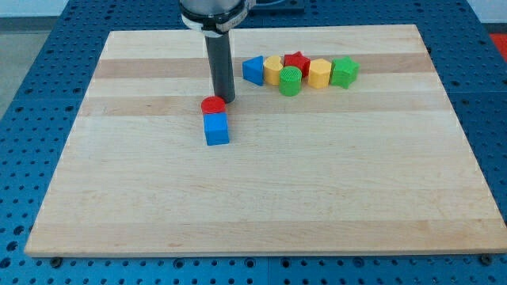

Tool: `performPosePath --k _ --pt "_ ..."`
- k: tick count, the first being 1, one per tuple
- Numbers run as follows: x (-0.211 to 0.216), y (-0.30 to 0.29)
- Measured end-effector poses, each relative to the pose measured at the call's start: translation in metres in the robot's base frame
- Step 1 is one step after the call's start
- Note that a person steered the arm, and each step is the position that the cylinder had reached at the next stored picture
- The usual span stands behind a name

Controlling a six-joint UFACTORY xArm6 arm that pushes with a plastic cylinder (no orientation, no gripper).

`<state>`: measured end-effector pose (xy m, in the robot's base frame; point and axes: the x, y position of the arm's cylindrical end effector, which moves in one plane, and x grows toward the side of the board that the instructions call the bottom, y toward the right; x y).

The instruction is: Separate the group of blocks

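My tip (224, 99) rests on the wooden board (261, 206), just above and right of a red round block (213, 105). That red block touches a blue cube (216, 128) right below it. To the tip's right, near the view's top, a tight group lies in a row: a blue block (253, 70), a yellow block (272, 70), a red star block (297, 62), a green cylinder (291, 81), a yellow block (319, 73) and a green star block (344, 72). The tip stands left of this group, apart from the blue block.
The board lies on a blue perforated table (32, 95). The arm's dark rod (219, 63) rises from the tip to the view's top edge.
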<state>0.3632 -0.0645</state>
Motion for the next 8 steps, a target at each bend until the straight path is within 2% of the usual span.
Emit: performPosePath --k 3,4,6,8 --pt "-0.097 0.005" --pt "-0.109 0.041" --pt "-0.107 0.140" --pt "-0.076 0.159"
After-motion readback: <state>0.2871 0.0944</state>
